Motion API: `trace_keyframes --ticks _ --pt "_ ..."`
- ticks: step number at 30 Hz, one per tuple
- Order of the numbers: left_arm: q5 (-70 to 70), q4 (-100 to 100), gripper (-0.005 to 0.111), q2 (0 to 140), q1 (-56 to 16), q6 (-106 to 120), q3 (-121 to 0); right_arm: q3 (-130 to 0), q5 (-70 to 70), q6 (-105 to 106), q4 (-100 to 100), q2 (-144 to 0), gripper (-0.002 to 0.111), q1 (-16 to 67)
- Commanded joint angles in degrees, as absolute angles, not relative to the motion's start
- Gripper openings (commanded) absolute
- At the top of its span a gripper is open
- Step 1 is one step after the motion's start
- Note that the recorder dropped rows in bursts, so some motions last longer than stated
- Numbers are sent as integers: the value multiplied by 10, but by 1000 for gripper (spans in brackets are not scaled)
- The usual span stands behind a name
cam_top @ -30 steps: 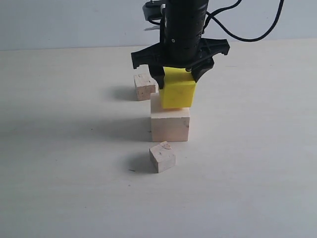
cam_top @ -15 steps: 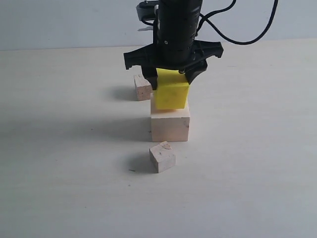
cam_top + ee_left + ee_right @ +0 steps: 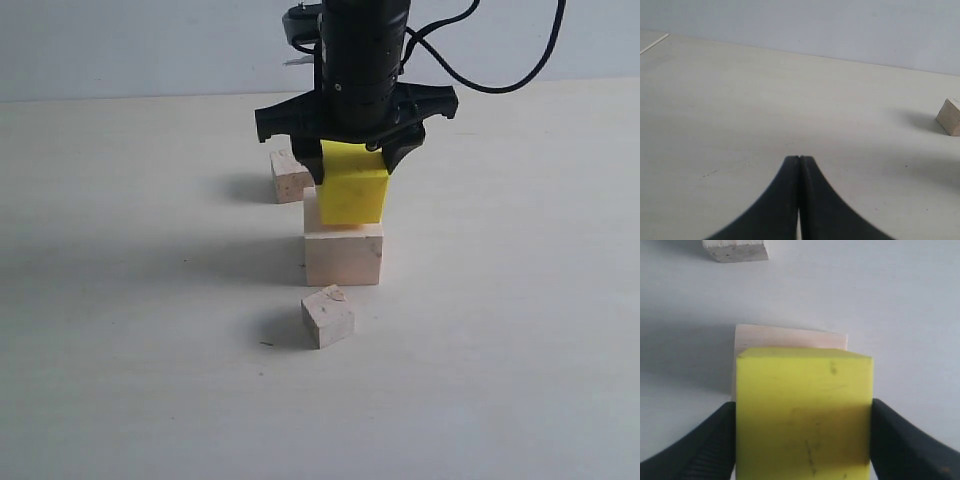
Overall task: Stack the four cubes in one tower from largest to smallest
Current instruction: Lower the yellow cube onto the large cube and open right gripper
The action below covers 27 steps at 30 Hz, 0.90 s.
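The bright yellow cube (image 3: 353, 195) rests on or hangs just over the large pale wood cube (image 3: 344, 256) in mid-table, with my right gripper (image 3: 354, 160) shut on its sides. The right wrist view shows the yellow cube (image 3: 804, 412) between both fingers (image 3: 700, 445), the large cube's edge (image 3: 790, 337) peeking out beyond it. One small rough wood cube (image 3: 328, 316) lies in front of the stack, the other (image 3: 289, 176) behind it to the left. My left gripper (image 3: 799, 159) is shut on nothing, held well above bare table; it does not show in the exterior view.
The pale tabletop (image 3: 130, 330) stretches wide on both sides of the stack. A black cable (image 3: 500, 78) trails from the right arm toward the back wall. In the left wrist view a small wood cube (image 3: 950, 117) sits at the frame's edge.
The right gripper swung the yellow cube left over the large cube, then settled it back slightly right and lower, squarer on the base. The small cubes have not moved.
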State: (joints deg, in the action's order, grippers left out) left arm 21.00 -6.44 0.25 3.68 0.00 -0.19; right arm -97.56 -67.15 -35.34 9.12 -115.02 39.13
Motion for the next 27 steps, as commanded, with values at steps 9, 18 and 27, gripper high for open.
trace_keyframes --ticks 9,18,27 --pt "206 -63 0 0 20 0 0 -982 -674 -364 108 -1157 0 397" --pt "206 -63 0 0 20 0 0 -982 -665 -364 105 -1168 0 397" --pt "206 -63 0 0 20 0 0 -982 -662 -362 96 -1168 0 397"
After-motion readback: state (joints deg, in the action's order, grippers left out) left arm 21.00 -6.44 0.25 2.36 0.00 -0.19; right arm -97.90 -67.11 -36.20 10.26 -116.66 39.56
